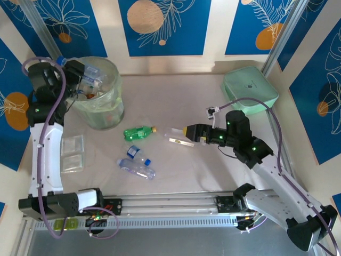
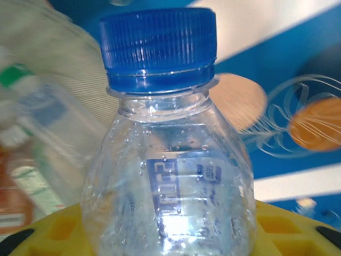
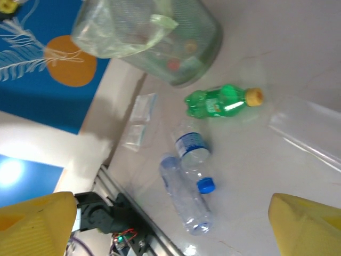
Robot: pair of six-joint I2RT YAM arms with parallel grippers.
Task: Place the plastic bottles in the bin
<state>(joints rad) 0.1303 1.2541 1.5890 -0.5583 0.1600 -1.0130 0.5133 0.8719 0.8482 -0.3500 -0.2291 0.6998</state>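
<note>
1. Left gripper [image 1: 72, 68]: clamped on a blue-capped bottle [image 2: 165, 176], at the bin [image 1: 106, 114] rim.
2. Right gripper [image 1: 185, 132]: jaws apart, holding nothing, well above the table.
3. Bin: several bottles already inside.
4. Outstanding, I judge: green bottle [image 1: 138, 133] and three clear bottles [image 1: 136, 168] on the table.

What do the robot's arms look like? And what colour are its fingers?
The left arm and the right arm match. Each has long white parts joined by chunky black joints. A thin purple cable loops along each one, and tiny green lights glow on the black joints. The fingers are bright yellow and blocky.
</note>
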